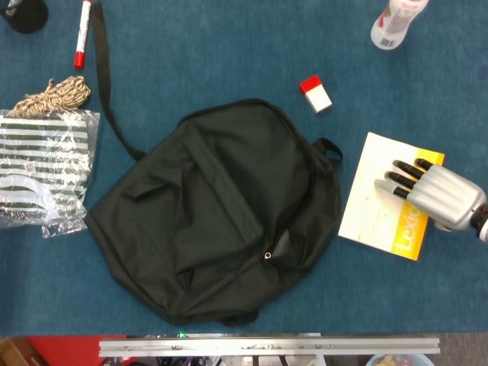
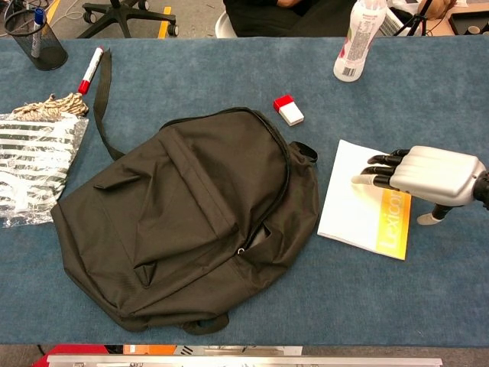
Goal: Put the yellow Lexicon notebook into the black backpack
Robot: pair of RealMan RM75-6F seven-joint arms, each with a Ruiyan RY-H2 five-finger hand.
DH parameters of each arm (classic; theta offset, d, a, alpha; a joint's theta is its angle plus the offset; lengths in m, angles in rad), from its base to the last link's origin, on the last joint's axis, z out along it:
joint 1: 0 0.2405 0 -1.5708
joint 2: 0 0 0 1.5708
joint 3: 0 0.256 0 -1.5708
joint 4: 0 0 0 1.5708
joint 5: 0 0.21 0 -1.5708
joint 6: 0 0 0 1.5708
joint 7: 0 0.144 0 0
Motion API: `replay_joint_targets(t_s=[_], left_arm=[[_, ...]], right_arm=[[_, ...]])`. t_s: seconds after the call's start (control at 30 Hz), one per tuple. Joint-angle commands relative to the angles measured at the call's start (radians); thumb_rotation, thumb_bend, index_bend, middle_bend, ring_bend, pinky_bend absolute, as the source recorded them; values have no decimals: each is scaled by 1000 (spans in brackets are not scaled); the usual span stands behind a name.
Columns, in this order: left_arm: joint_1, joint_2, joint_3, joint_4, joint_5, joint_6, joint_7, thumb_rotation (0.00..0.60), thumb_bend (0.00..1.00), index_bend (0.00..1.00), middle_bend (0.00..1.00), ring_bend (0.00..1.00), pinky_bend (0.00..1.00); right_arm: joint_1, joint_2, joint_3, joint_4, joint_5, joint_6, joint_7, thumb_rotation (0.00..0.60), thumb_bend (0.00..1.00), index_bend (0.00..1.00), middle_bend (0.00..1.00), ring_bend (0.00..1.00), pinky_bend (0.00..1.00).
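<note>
Bag: The backpack [image 1: 217, 210] lies flat in the middle of the blue table [image 1: 229, 53]. It is black and soft. Its zip looks open around the top, with the flap lying over the opening. I think the bag must be opened wide before anything can go in.

Book: The notebook [image 1: 381, 202] lies flat on the table, just right of the bag and not touching it. Its cover is mostly white, with a yellow strip down the right side that says "Lexicon". It looks thin and bendy.

Right hand: The right hand [image 1: 427, 191] lies over the yellow side of the book, fingers [image 2: 378, 172] stretched out flat and a little apart. It holds nothing. The fingers seem to press on the cover, but I cannot tell for sure.

How to do it well: A flat book is hard to lift. I would slide it toward the bag, or get the thumb under one edge, then pinch gently so it does not fold.

Left hand: It cannot be seen.
</note>
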Motion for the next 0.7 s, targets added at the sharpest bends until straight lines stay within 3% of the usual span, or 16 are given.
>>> replay_joint_targets(t_s=[0.03, 0.23, 0.53, 0.7], left_arm=[[1, 4, 0, -1, -1, -2, -10, 600, 213, 281, 257, 248, 220], [10, 12, 5, -3, 7, 6, -21, 600, 213, 282, 257, 248, 220], [16, 16, 6, 0, 17, 15, -37, 600, 213, 282, 256, 248, 220], [16, 15, 5, 6, 16, 10, -48, 600, 213, 281, 255, 248, 220]], right_arm=[[-2, -11, -2, 14, 2, 9, -5, 600, 76, 0, 138, 71, 225], [0, -31, -8, 37, 8, 16, -4, 600, 87, 0, 144, 71, 225], [10, -38, -8, 36, 31, 15, 16, 600, 289, 0, 192, 100, 235], [14, -45, -7, 37, 35, 22, 17, 600, 337, 0, 217, 134, 268]])
